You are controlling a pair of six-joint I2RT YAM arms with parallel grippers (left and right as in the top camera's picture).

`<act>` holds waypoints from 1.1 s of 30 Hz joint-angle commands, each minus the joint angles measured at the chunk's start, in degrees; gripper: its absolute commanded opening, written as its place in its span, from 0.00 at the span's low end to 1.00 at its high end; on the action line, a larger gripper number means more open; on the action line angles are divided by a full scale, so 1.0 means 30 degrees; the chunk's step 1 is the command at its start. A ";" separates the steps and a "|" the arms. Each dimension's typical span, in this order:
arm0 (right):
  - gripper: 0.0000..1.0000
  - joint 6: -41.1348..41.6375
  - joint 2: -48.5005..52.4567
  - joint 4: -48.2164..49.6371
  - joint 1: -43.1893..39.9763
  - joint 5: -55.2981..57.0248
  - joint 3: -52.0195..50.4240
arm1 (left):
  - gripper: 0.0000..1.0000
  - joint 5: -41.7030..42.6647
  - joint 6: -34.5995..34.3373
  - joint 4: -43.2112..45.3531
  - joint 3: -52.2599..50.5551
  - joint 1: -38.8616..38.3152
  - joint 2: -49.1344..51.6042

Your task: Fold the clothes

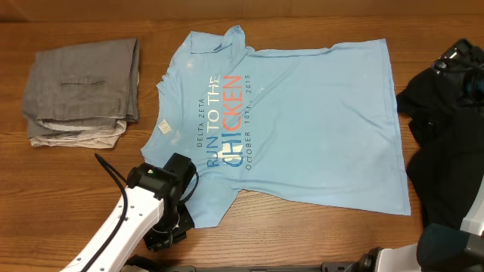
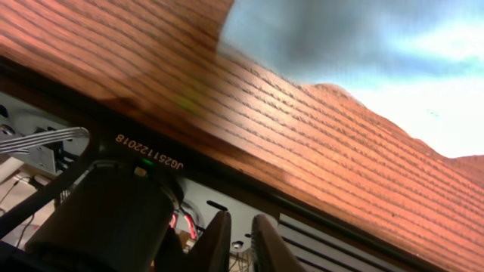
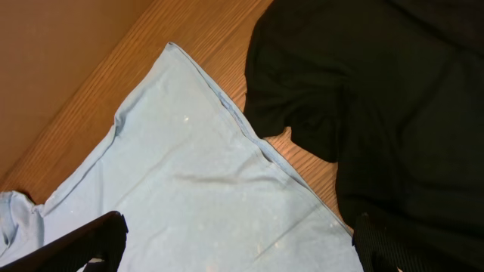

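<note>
At the near edge of the desk [image 1: 68, 189], Technician A asked: which step was in hand, and how did the left fingers stand?

Technician B replied: The left gripper [image 2: 242, 245] sat at that edge, near the closest sleeve of the light blue T-shirt [image 1: 302, 113]. Its fingers [image 2: 219, 242] stood a narrow gap apart, with nothing between them and no cloth touched in the wrist view. The T-shirt lay spread flat, print up, with no fold made. Judged from that, the first fold was the step in hand.

Technician A asked: What did the next move call for?

Technician B replied: Probably a pinch at the sleeve or hem, which required wider fingers and contact with the cloth. Farther right, the right gripper [image 3: 238, 253] hung over the T-shirt's hem, fingers fully apart, holding nothing. The black garment [image 1: 446, 151] lay crumpled against that hem. At the far left, grey trousers [image 1: 83, 79] lay folded on a beige garment [image 1: 76, 137], well apart from the work.
</note>
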 commanded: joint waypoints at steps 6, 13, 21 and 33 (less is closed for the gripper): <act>1.00 0.0138 -0.0189 0.0036 0.0051 0.0029 0.0124 | 0.15 0.1224 0.1632 0.0240 0.0299 -0.0007 -0.0204; 1.00 0.0146 -0.0197 0.0044 0.0051 0.0029 0.0124 | 0.19 0.5748 0.5588 0.5362 0.0299 -0.0481 -0.0197; 1.00 0.0138 -0.0197 0.0036 0.0051 0.0029 0.0124 | 0.05 0.3752 0.5646 0.9165 0.0299 -0.4634 0.1872; 1.00 0.0138 -0.0189 0.0036 0.0051 0.0029 0.0124 | 0.04 0.1209 0.4823 1.1774 0.0444 -0.4954 0.5974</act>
